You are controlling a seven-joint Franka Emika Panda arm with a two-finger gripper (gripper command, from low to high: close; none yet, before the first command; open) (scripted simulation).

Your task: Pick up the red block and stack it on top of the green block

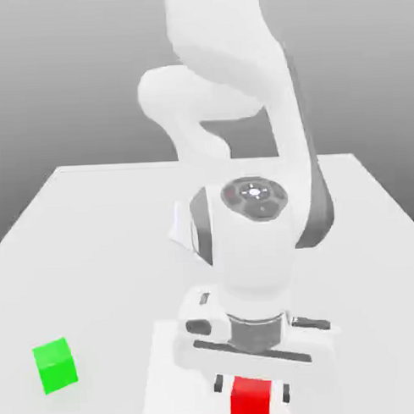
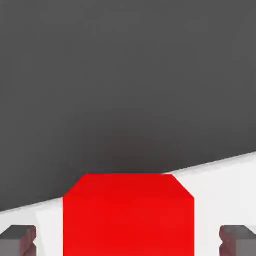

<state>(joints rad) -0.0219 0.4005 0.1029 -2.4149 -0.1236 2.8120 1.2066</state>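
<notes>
The red block (image 1: 251, 399) sits on the white table near its front edge, right under my hand. My gripper (image 1: 252, 388) is lowered over it, one finger on each side. In the hand view the red block (image 2: 128, 215) lies between the two grey fingertips (image 2: 20, 240), with a strip of white table showing between each fingertip and the block's side, so the gripper (image 2: 128, 240) is open around the block, not touching it. The green block (image 1: 55, 365) rests apart on the table, toward the exterior view's left.
The white table (image 1: 94, 249) stretches back behind the arm. Its edge (image 2: 220, 162) runs close by the red block, with dark floor beyond. My own arm rises over the table's middle.
</notes>
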